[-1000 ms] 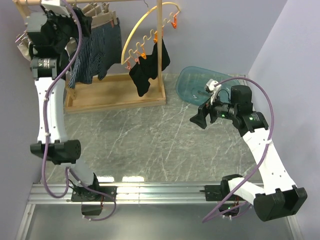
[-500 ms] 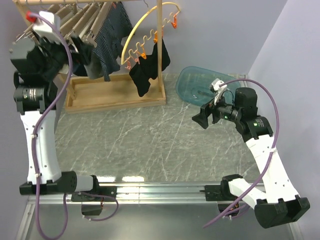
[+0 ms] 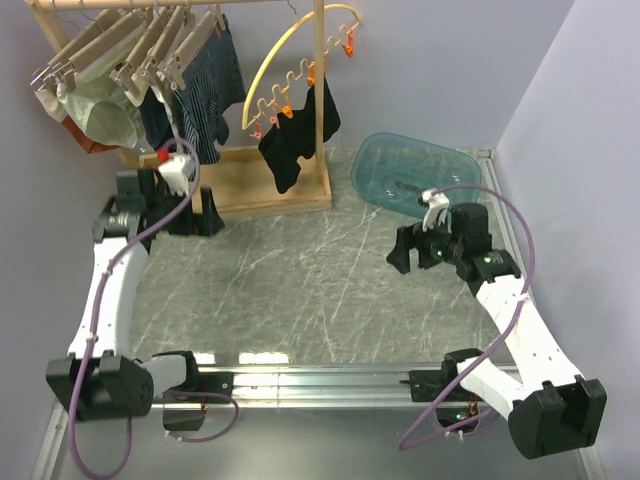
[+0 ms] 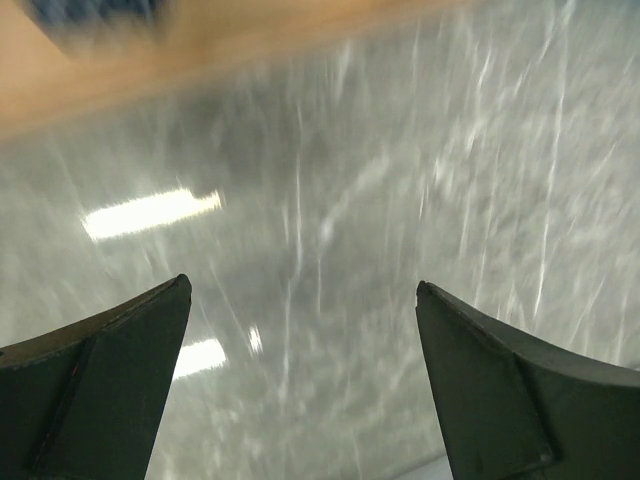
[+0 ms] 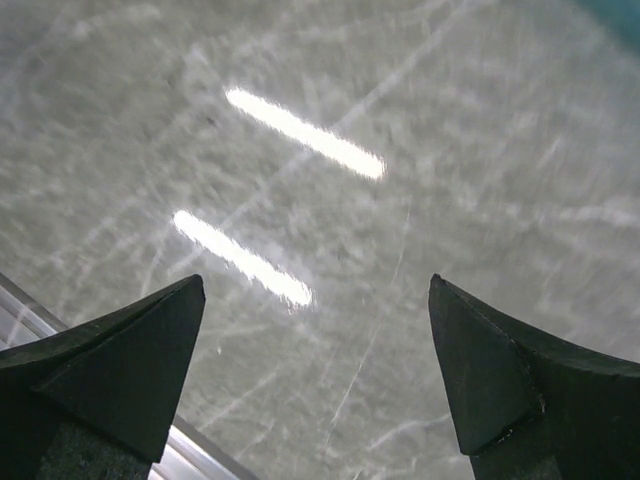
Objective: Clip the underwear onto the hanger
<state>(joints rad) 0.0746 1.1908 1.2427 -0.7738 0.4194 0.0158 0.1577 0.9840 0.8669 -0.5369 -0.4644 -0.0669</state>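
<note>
Up and beyond the left gripper (image 3: 205, 222), on the wooden rack (image 3: 250, 186), the underwear (image 3: 207, 95) hangs under a hanger (image 3: 193, 35), well apart from both grippers. The left gripper's fingers are spread wide over the table (image 3: 300, 300) with nothing between them. The right gripper (image 3: 400, 254) is also spread and empty, well above the table, with a blue tub (image 3: 390, 165) just beyond it.

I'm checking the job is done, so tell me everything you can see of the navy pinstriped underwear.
The underwear is dark navy cloth with fine pale pinstripes, hanging limp from a pale wooden hanger on the clothes rack, next to a pale garment. Its hem dangles above the rack's wooden base. Which clips grip it cannot be told.
</note>
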